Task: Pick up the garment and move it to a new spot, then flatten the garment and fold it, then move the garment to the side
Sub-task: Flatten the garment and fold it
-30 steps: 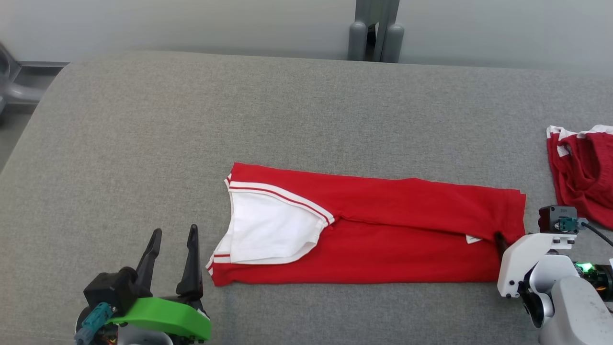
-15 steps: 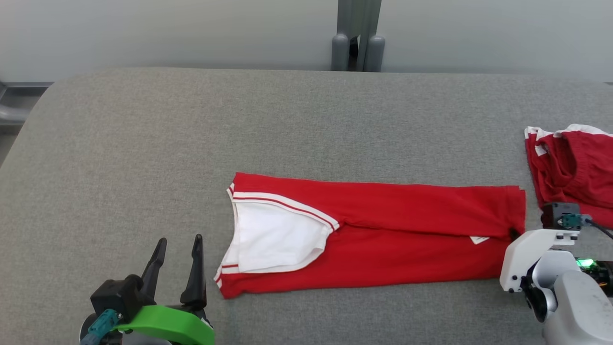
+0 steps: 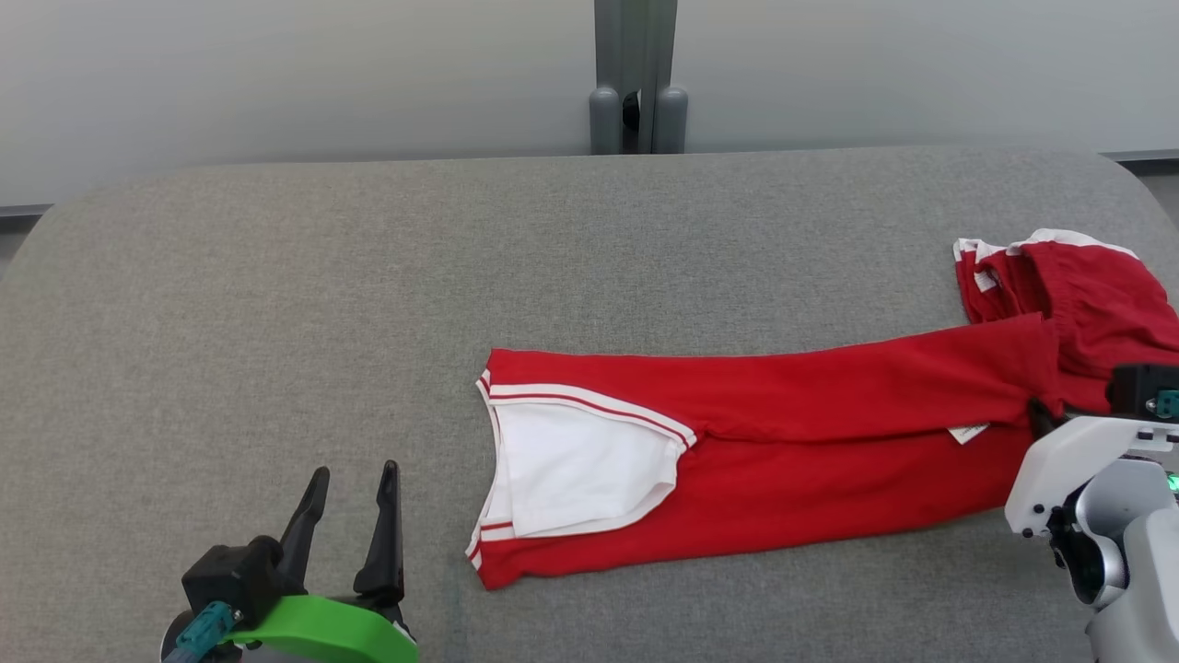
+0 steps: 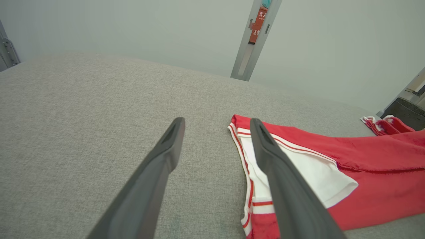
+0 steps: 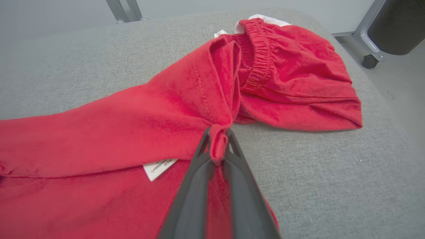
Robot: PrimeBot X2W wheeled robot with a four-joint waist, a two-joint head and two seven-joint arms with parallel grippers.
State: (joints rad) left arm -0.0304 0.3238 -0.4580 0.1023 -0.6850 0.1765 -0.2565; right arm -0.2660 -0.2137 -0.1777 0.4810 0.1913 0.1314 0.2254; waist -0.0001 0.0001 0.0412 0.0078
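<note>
Pinching a bunched bit of the garment's (image 3: pixel 783 442) right-hand end, your right gripper (image 5: pixel 217 139) has its fingers pressed together on the red cloth, just beyond the small white label (image 5: pixel 159 167). Your left gripper (image 3: pixel 355 470) is spread wide and empty, hovering over the grey padded table (image 3: pixel 276 304) near the collar end without touching the cloth.

The garment lies across the middle of the table as a long, narrow strip. Its sides are folded in, and its white inner panel shows at the collar end. The gripped end is drawn up and sits right against the red shorts (image 3: pixel 1096 285) at the table's right edge. Whether the two touch is hard to tell.

By my reading, you have finished the relocating, the flattening and the lengthwise folds. What is left seems to be a crosswise fold, bringing the gripped end over toward the collar, and then shifting the bundle to the side. Watch that the shorts do not get dragged along, and that the single pinch does not pull the layers apart.
</note>
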